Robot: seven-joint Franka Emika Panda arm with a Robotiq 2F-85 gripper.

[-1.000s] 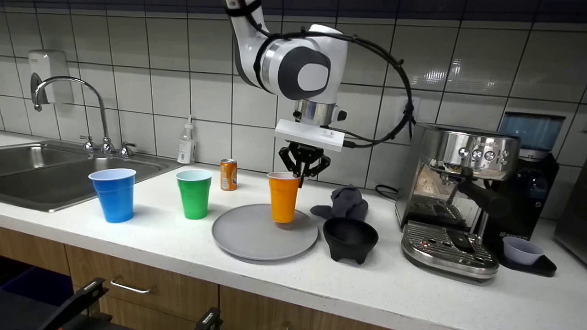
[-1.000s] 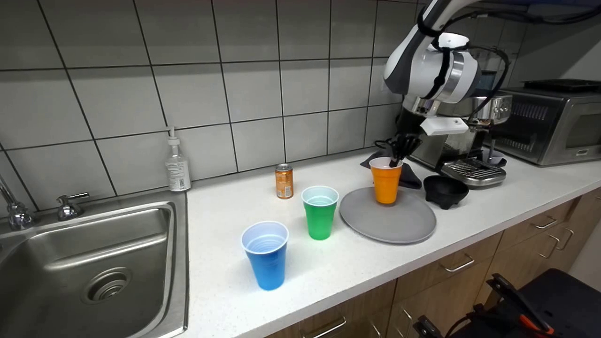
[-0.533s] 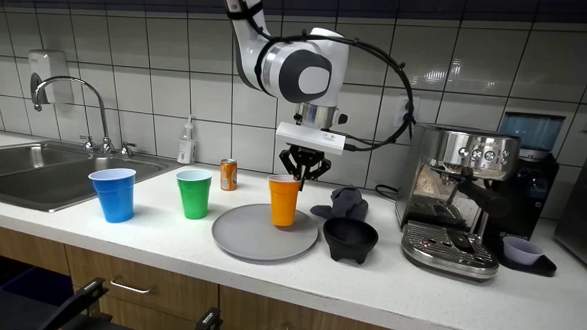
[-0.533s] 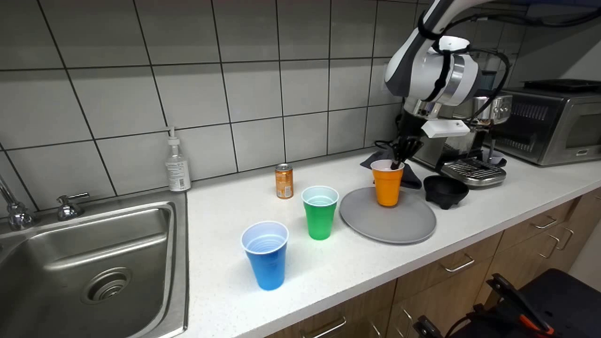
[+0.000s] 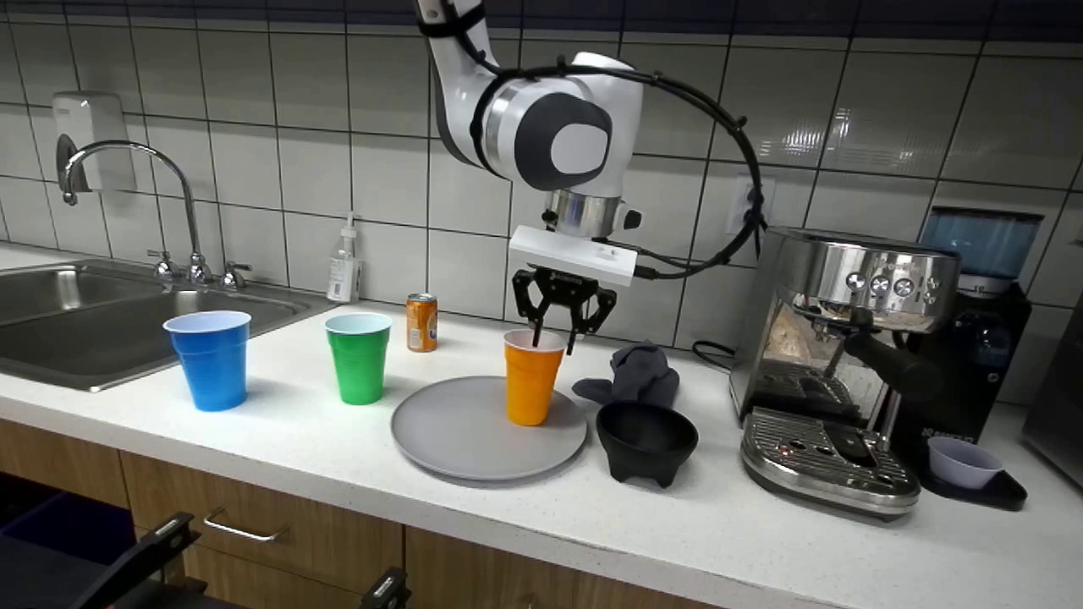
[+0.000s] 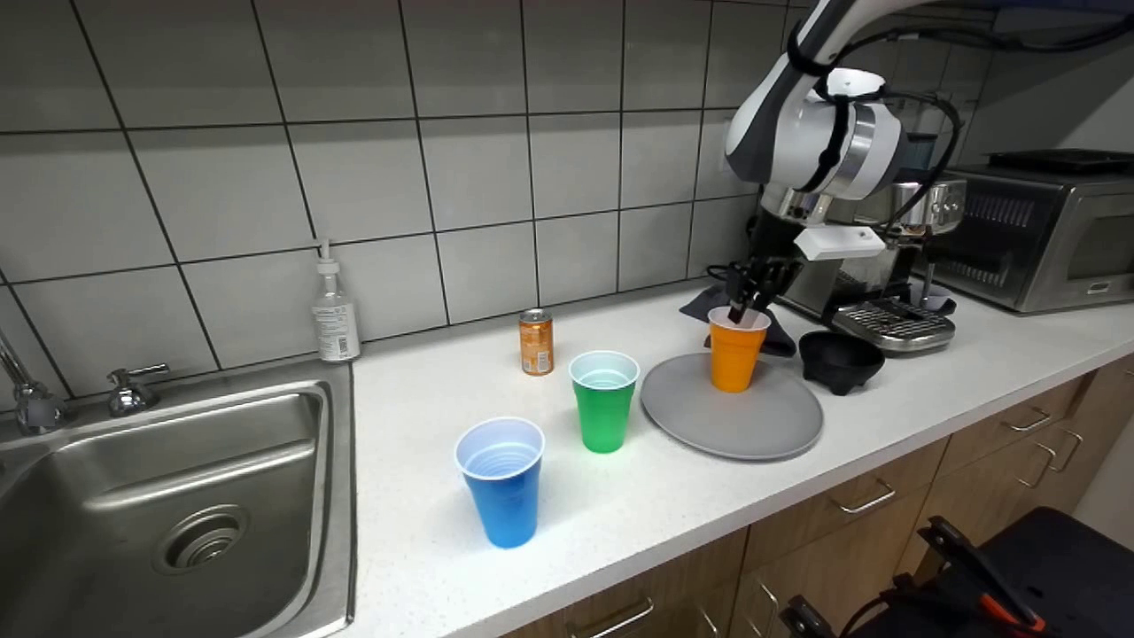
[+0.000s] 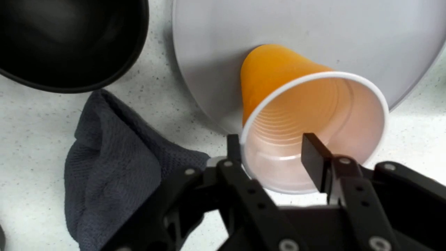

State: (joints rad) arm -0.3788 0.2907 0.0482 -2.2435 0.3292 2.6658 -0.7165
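An orange cup [image 5: 531, 389] with a pale inside stands upright on a round grey plate [image 5: 457, 441]. My gripper [image 5: 554, 345] is over the cup's rim with its jaws spread apart. In the wrist view the right-hand finger [image 7: 315, 157] reaches into the mouth of the orange cup [image 7: 270, 69]. The left-hand finger [image 7: 233, 146] is outside, right beside the rim; whether it touches cannot be told. Nothing is pinched between the fingers. In an exterior view the gripper [image 6: 749, 306] partly covers the back of the cup's rim.
Beside the plate lie a black bowl [image 5: 647, 452] and a dark cloth [image 5: 645, 376], with a coffee machine [image 5: 871, 262] further over. On the opposite side stand a green cup [image 5: 359, 364], a blue cup [image 5: 211, 364], an orange can [image 5: 421, 323], a soap bottle [image 5: 343, 269] and a sink.
The gripper lowered a little with the orange cup, bringing it down onto the plate. Its jaws then spread from the cup's wall, and the cup shifted slightly toward the bowl.
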